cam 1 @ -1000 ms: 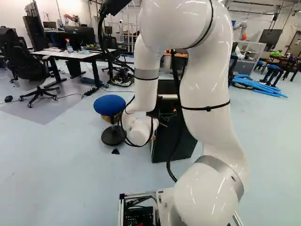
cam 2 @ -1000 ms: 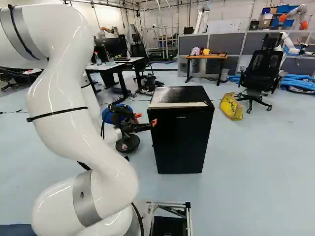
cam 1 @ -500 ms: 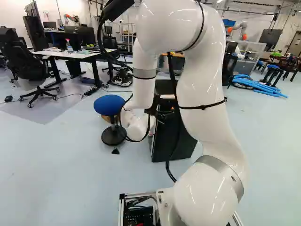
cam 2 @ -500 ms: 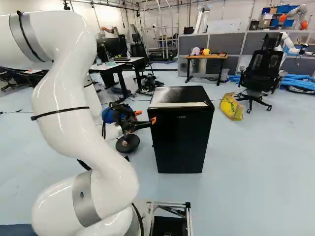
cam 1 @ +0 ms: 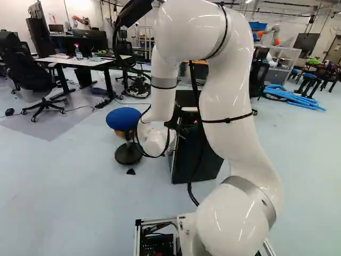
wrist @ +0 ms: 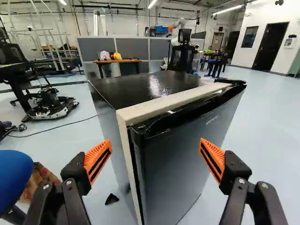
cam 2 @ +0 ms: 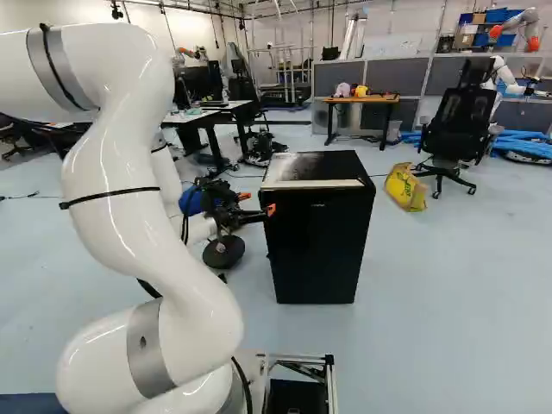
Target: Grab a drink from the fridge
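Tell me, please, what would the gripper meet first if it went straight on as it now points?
Probably the fridge: its door's near edge lies ahead between the open fingers, though depth is hard to judge.

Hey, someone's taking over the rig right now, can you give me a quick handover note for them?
End effector: open and empty, fingers wide apart, facing the opening-side or hinge-side edge of the door, can't tell which.
Fridge: on the floor ahead of the base; its door looks shut. A blue stool stands close by.
Drink: none in sight.
Done: arm brought up to the fridge.
Left: open the door, find a drink, grip it and take it out.
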